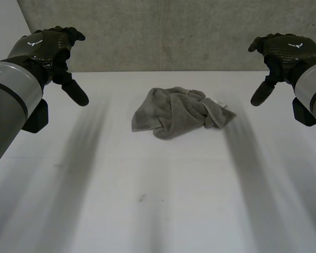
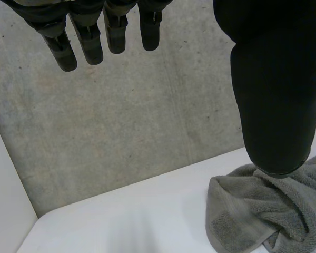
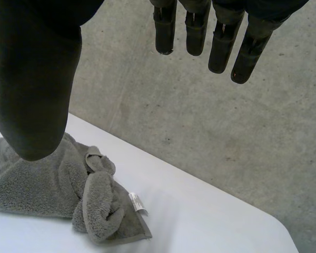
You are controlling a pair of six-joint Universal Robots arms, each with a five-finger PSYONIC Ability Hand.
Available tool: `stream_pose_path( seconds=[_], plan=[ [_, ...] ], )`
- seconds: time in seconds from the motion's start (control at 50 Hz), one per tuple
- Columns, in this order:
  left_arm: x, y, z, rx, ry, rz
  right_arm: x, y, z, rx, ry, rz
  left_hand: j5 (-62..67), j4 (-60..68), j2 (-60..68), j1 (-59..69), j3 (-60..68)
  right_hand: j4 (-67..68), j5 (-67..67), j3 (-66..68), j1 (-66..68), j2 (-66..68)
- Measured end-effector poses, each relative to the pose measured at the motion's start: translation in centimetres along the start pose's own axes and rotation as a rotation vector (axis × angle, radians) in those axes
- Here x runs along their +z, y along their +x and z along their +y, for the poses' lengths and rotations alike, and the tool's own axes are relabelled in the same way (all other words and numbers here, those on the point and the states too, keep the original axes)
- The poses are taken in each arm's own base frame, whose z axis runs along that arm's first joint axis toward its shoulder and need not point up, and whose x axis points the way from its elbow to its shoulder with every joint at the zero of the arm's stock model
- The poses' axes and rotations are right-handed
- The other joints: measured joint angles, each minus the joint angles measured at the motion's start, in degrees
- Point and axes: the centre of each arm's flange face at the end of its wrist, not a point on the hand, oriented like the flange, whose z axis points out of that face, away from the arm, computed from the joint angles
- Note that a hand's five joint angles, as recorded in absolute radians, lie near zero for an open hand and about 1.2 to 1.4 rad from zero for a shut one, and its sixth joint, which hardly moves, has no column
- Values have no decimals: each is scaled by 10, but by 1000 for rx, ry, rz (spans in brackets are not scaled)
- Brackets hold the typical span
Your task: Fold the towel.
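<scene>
A grey towel lies crumpled in a heap on the white table, toward its far middle. One end of it is twisted into a knot-like roll with a small white label. My left hand hovers high at the far left, well apart from the towel, open with straight fingers and thumb spread. My right hand hovers at the far right, also open, its fingers straight and its thumb apart. Neither hand touches the towel, whose twisted end lies on the right hand's side.
A grey concrete wall rises just behind the table's far edge. The table's rounded far corners lie beyond each hand. Bare white tabletop stretches in front of the towel and on both sides of it.
</scene>
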Motion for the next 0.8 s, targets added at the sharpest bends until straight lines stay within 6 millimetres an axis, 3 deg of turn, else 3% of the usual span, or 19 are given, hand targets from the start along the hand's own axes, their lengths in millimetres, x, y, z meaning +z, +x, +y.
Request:
stream_pose_path(
  seconds=[0.14,0.24,0.4,0.56,0.68,0.74,0.8],
  plan=[
    [1,-1,0,0,0,-3,10,-7,8,5,-14,-47,0,0,0,0,0,0,0,0,0,0],
    [4,-1,1,-1,2,-6,36,-23,28,10,-36,-135,0,0,0,0,0,0,0,0,0,0],
    [17,0,11,-1,8,-8,99,-68,85,-1,-79,-264,0,0,0,0,0,0,0,0,0,0],
    [36,3,37,10,-42,-10,146,-95,137,-26,-65,-283,0,0,0,0,0,17,35,27,31,16],
    [51,6,62,21,-90,-11,167,-102,172,-57,-57,-247,0,0,0,0,0,235,248,247,249,240],
    [56,6,70,24,-100,-12,168,-106,175,-80,-51,-240,0,0,0,0,0,440,469,457,476,465],
    [59,6,75,24,-102,-12,166,-111,167,-95,-32,-244,0,0,0,0,0,587,613,604,612,593]
  ],
)
